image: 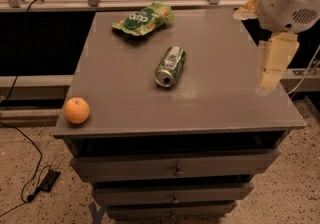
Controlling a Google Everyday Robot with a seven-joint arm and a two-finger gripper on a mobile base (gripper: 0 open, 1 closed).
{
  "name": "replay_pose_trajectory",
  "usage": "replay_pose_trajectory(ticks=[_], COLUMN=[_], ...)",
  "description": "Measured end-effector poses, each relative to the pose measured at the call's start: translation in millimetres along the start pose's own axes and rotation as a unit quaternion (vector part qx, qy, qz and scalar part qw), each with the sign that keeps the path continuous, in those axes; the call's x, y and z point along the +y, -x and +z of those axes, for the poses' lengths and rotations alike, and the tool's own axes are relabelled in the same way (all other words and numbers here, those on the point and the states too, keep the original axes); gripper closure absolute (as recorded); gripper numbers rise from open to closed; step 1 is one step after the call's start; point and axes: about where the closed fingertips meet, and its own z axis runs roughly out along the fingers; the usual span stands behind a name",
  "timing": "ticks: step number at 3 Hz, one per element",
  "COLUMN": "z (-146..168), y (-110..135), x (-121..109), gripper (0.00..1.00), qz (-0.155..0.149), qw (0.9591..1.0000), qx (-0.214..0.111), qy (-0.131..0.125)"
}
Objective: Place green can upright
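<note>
Near the middle of the tabletop (220, 103), the green can (170, 66) lies on its side, one silver end pointing toward the front edge. The gripper (271, 68) hangs over the right edge, well apart from the can; its jaws are open. Step in hand, by my reading: reach and grasp. Best taken across the can's body, jaws square to its long axis, since a nudged can may roll; then tip it onto its base. Bare surface lies all round the can, widest to the right. The snack bag (143, 18) sits near the back edge and the orange (76, 110) at the front-left corner, both off the likely path. Set down mid-surface, away from edges.
</note>
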Motion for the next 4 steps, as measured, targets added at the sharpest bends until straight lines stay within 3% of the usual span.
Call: replay_pose_trajectory(ticks=[1,2,3,4], z=[14,37,64,99], y=[30,60,81,98], x=[-36,-64,-80,-84], gripper=[0.00,0.00,0.00,0.00], qz=[-0.104,-0.215,-0.311,-0.393], qw=[0.9945,0.9764,0.9500,0.9176], qx=[-0.007,-0.013,-0.017,-0.023], qy=[-0.005,0.001,0.025,0.058])
